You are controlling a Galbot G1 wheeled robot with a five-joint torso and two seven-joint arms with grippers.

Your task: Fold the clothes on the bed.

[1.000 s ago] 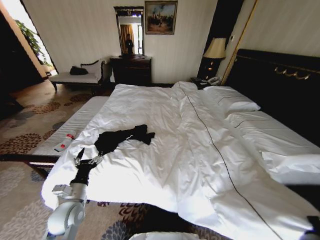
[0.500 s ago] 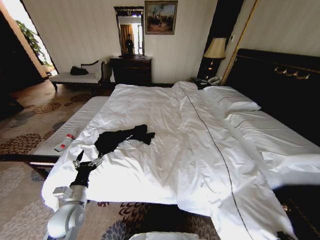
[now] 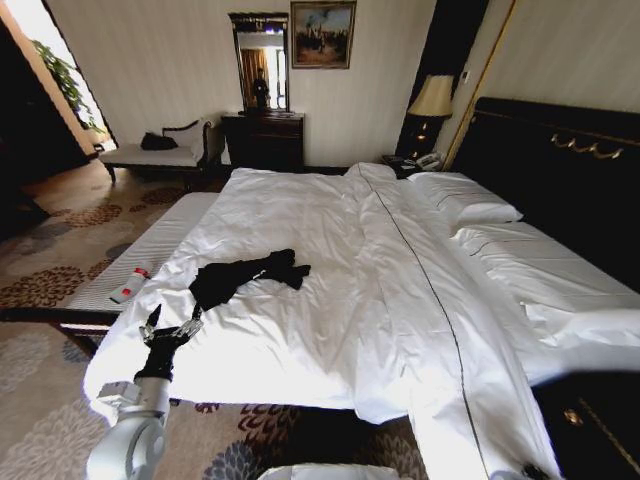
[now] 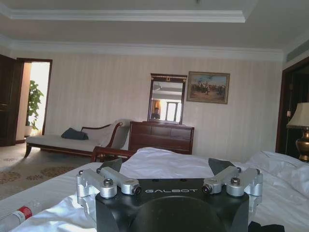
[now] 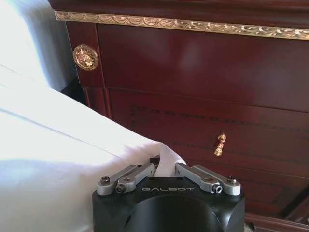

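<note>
The clothes, a black T-shirt (image 3: 245,278), lie crumpled on the white duvet (image 3: 340,300) near the left side of the bed (image 3: 565,170). My left gripper (image 3: 172,322) hovers open just short of the shirt, by the duvet's near left edge. In the left wrist view that gripper (image 4: 166,165) has its fingers spread wide with nothing between them. A bit of the black shirt (image 4: 265,227) shows at that picture's corner. My right gripper (image 5: 165,167) is shut on a corner of the duvet (image 5: 58,159), low beside dark wooden furniture.
A white bottle with a red cap (image 3: 130,285) lies on the striped bench (image 3: 150,250) left of the bed. A chaise (image 3: 150,155), dresser (image 3: 262,140) and lamp (image 3: 432,97) stand along the far wall. A dark wooden cabinet (image 5: 203,96) is close to my right gripper.
The duvet's near right corner has been drawn in toward me, uncovering dark furniture at the lower right. My left gripper has pulled back slightly from the shirt.
</note>
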